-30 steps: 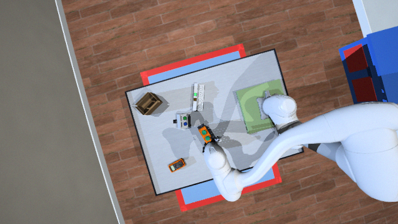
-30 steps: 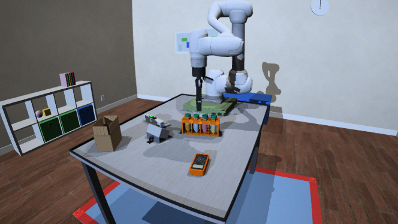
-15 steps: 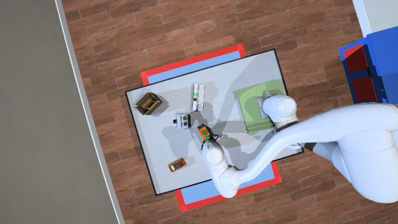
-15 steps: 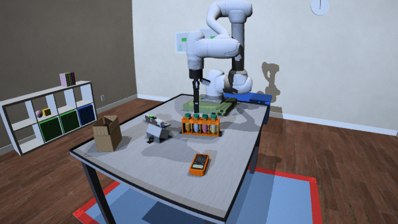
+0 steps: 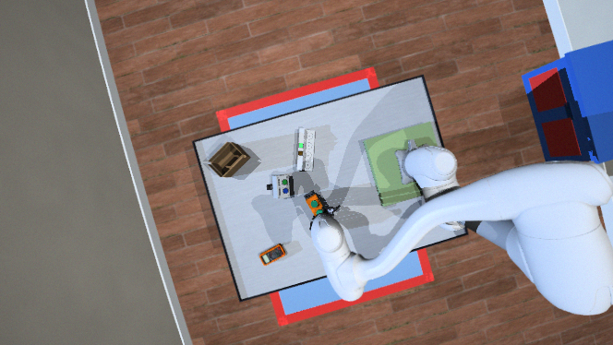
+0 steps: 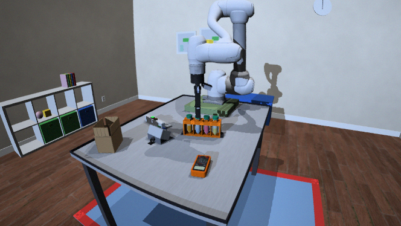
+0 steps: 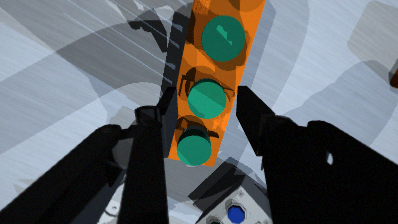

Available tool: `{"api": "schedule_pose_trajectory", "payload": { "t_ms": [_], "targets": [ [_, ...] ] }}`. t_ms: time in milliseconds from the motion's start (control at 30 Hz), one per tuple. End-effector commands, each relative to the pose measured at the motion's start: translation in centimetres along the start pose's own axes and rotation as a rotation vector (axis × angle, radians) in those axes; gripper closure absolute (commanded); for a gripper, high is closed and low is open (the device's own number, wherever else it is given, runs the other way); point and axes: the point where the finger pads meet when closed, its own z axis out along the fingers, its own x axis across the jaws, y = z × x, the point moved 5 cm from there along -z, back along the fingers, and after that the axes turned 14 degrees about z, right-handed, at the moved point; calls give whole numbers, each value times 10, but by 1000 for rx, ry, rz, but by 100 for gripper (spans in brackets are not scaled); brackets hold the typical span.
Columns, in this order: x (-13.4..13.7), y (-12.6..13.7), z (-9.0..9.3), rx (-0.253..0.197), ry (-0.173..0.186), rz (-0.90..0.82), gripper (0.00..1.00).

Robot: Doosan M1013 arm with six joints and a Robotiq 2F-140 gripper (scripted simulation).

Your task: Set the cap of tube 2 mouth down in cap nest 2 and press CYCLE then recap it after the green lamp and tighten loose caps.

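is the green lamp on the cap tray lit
Yes, in the top view a bright green lamp glows on the white cap tray, with a dark one beside it.

arm [image 6: 223, 51]: elbow high, wrist vertical | gripper [image 7: 207, 112]: pointing down, fingers partly apart, empty

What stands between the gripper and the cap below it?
Nothing visible. The open gripper straddles the rack, with a finger on either side of the cap and gaps showing. Neighbouring caps sit close along the rack.

Even bright light, soft overlapping shadows
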Motion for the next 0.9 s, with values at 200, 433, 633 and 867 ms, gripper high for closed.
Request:
{"api": "schedule_pose_trajectory", "payload": {
  "t_ms": [200,433,633,867],
  "targets": [
    [-1,-1,8,3,-1,2,59],
    [-1,-2,10,3,-1,2,59],
    [-1,-2,14,3,-1,3,59],
    [0,-1,11,1,1,1,70]
  ]
}}
